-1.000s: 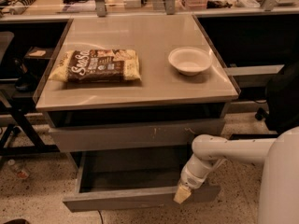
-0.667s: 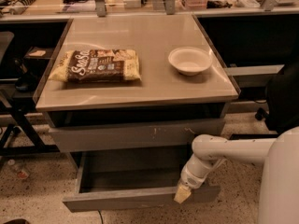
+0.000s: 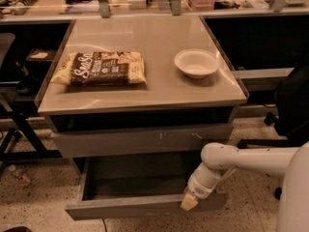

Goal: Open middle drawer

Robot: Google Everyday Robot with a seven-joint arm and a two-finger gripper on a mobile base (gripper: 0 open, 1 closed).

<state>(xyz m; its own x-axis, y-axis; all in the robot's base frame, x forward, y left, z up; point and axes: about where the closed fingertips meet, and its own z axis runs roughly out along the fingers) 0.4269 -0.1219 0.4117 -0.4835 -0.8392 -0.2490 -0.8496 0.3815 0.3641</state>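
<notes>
The middle drawer (image 3: 130, 208) is the lower grey drawer of the cabinet. It stands pulled out towards me, and its grey tray interior (image 3: 140, 177) shows. Its flat front is plain. My gripper (image 3: 189, 202) hangs from the white arm (image 3: 231, 159) at the right end of that drawer's front, against its top edge. Above it, the wider grey front with pale scratch marks (image 3: 145, 140) sits closed under the tabletop. The smallest drawer front is not in view.
On the cabinet top (image 3: 145, 35) lie a brown snack bag (image 3: 99, 68) on the left and a white bowl (image 3: 196, 63) on the right. A dark chair (image 3: 292, 105) stands at the right. Black table legs (image 3: 21, 129) and a bottle (image 3: 19, 174) are on the floor at the left.
</notes>
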